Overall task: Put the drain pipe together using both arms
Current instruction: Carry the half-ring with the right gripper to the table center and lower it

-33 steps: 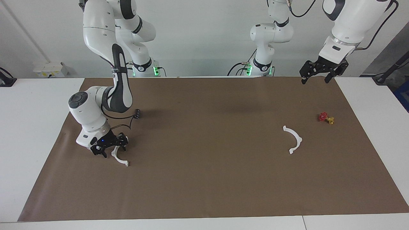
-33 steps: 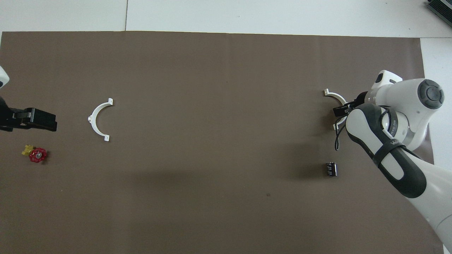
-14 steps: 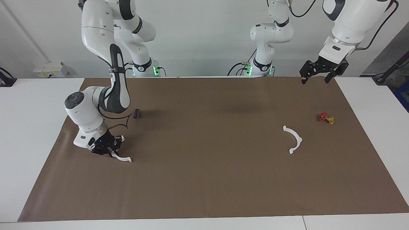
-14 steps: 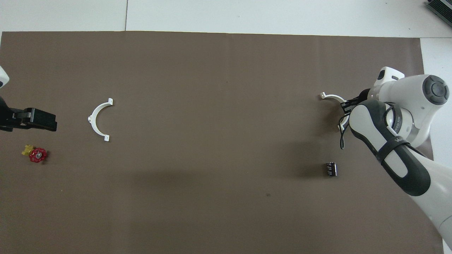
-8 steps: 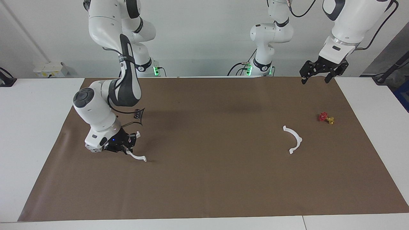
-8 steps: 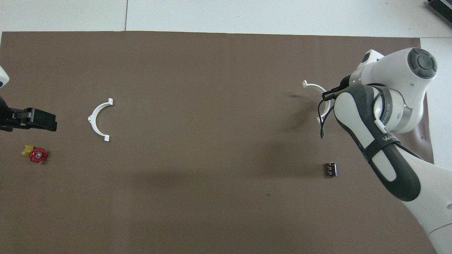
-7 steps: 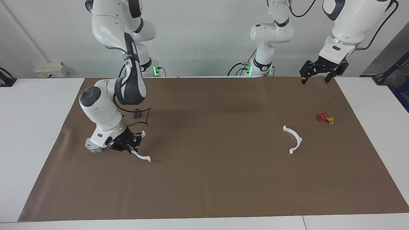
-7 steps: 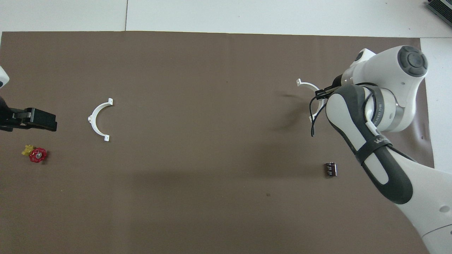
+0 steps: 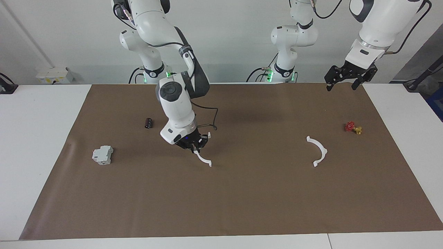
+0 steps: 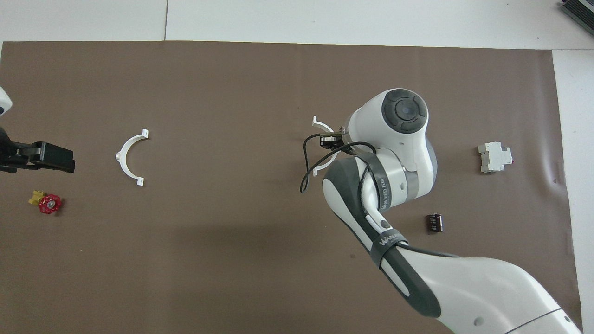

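Carrying one half-ring arc (image 9: 203, 158) clamped in the right tool (image 9: 192, 145) over mid-tabletop (image 9: 242, 193), assembly is judged barely begun: the second arc (image 9: 317, 150) lies ungrasped toward the left arm's end, the left tool (image 9: 342, 78) spread apart, waiting.

Clock: 12 o'clock points away from the robots.
Desk (image 9: 38, 138): carries the mat (image 9: 242, 193), and all the things lie on the mat.
Right gripper (image 9: 194, 147): over the mat's middle, clamping the held half-ring (image 9: 203, 159).
Free half-ring (image 9: 319, 151): at 9 o'clock from the held half-ring, well apart.
Valve (image 9: 353, 128): at 8 o'clock from the free half-ring, near.
Left gripper (image 9: 347, 79): up over the mat's edge at the left arm's end.
Block (image 9: 102, 154): at 3 o'clock from the held half-ring, well apart.
Small cylinder (image 9: 148, 122): at 7 o'clock from the block.
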{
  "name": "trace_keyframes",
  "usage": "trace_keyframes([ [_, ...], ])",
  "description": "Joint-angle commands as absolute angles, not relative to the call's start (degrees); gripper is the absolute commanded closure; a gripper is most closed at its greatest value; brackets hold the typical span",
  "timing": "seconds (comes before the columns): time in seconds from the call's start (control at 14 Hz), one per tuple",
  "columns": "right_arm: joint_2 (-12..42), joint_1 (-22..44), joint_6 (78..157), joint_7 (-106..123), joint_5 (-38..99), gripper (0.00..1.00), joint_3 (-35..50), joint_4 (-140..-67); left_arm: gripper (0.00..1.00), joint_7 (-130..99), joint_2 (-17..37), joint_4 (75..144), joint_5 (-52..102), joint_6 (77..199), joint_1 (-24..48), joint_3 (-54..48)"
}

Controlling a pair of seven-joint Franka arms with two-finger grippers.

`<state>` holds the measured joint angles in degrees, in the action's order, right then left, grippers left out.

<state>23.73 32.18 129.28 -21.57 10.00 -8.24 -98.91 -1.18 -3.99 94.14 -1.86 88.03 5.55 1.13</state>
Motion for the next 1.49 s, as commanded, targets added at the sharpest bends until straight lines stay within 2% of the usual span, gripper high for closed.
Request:
trace_keyframes([
  [0.0, 26.27, 35.59, 132.7, -27.58, 8.0, 1.0, -8.44, -98.35, 0.0, -1.58, -5.27, 95.19, -1.32, 87.98, 5.36, 1.14],
  [0.43, 27.24, 39.28, 135.09, -28.3, 3.69, 1.0, -8.35, -99.75, 0.0, -1.58, -5.27, 95.19, -1.32, 87.98, 5.36, 1.14],
  [0.85, 27.07, 39.81, 135.26, -32.43, 4.04, 1.0, -8.26, -101.94, 0.0, -1.67, -5.27, 95.19, -1.32, 87.98, 5.27, 1.14],
  [1.07, 26.54, 40.08, 137.98, -31.29, 3.61, 1.0, -8.26, -104.49, 0.0, -1.67, -5.27, 95.19, -1.32, 87.98, 5.36, 1.14],
  [1.42, 26.37, 40.08, 138.16, -29.98, 3.6, 1.0, -8.26, -104.85, 0.0, -1.67, -5.27, 95.19, -1.32, 87.98, 5.36, 1.14],
])
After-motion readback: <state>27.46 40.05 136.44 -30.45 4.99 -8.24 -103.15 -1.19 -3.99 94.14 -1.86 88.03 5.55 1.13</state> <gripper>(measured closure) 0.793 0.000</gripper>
